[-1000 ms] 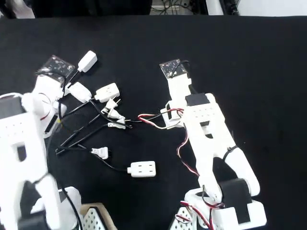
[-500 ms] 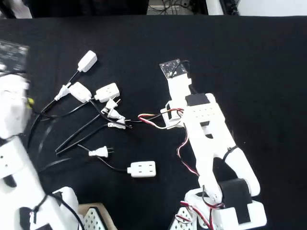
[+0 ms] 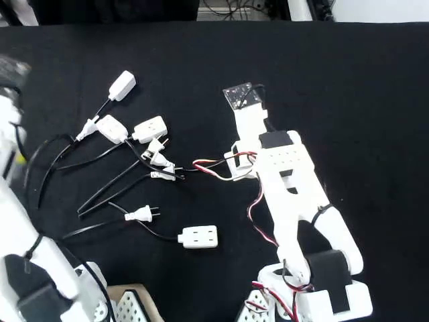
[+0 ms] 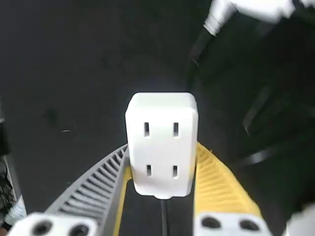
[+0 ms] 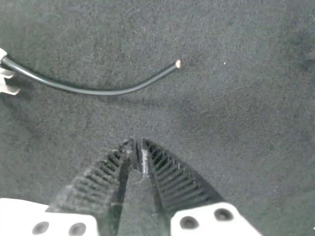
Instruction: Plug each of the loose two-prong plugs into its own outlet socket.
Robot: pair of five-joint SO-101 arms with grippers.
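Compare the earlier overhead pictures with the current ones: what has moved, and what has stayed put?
The left arm swung further left, out to the table's edge, its hand shut on a white outlet socket. A black cord was dragged leftward with it. The right arm and the four sockets on the table stayed put.

A plug (image 3: 141, 214) lies left of a socket block (image 3: 199, 236) (both near the table's (image 3: 348, 80) front), other sockets (image 3: 149, 129) behind them.
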